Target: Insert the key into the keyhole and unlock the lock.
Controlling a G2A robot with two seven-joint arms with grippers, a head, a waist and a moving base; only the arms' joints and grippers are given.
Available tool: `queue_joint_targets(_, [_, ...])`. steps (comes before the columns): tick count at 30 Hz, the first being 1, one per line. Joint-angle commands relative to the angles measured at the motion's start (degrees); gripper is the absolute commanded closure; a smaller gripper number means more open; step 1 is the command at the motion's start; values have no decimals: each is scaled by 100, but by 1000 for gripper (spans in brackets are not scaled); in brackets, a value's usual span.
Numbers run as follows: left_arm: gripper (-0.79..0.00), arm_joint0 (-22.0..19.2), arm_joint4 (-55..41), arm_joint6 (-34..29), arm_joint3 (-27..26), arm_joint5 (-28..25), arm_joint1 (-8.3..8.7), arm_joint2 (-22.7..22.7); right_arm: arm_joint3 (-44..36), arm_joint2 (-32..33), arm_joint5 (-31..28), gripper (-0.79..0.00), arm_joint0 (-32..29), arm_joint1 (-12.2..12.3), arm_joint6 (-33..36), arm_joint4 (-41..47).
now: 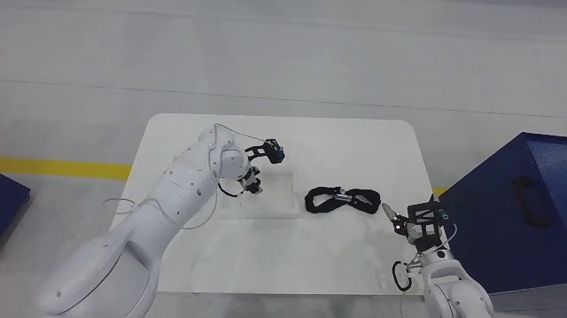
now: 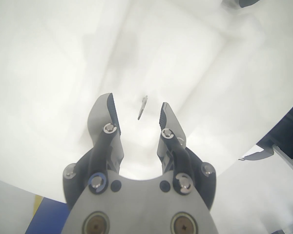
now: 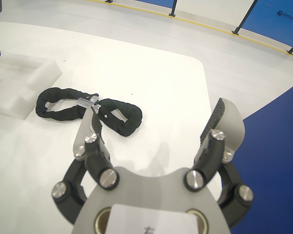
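**A:** Where's the key (image 2: 142, 107) relative to the left gripper (image 2: 137, 100)?

**B:** Right between the jaws, up near their tips. Jaws are apart, with a gap on each side of the key and neither pad touching it. From the wrist camera it shows edge-on, as a thin metal sliver a bit off vertical.

**A:** What's it sitting on?

**B:** A white foam block (image 3: 26, 86), matte, with stepped rectangular cut-outs. The key is in the recessed part. Can't tell whether it's stuck in or just resting there. From above, the left gripper (image 1: 252, 181) hangs over that block.

**A:** And the lock (image 1: 341, 200)?

**B:** Flat on the counter (image 1: 354, 256), just beside the foam. It's a chain in a black fabric sleeve, laid in a figure-eight. A ribbed, chrome-looking cylinder (image 3: 88, 102) sits at the crossing. It's well apart from the key.

**A:** Right gripper (image 3: 155, 105)?

**B:** Jaws spread wide over bare counter, near the end of the loop farthest from the foam. Grey metal fingers with dark ribbed pads (image 3: 211, 118).

**A:** Counter surface?

**B:** Smooth white top with rounded corners.
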Motion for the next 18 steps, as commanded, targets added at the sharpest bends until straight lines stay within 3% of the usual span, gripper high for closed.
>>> queue_joint_targets(1, [-323,-23,59,34,136,21,-65,63,0,0,0,-785,0,0,0,0])
queue_joint_targets(7, [-240,-83,156,32,534,71,-296,236,0,0,0,-785,0,0,0,0])
queue_joint_targets(16, [-259,-222,109,18,1021,-117,-541,312,0,0,0,-785,0,0,0,0])
queue_joint_targets(18, [-231,-230,112,34,1095,-116,-591,328,0,0,0,-785,0,0,0,0])
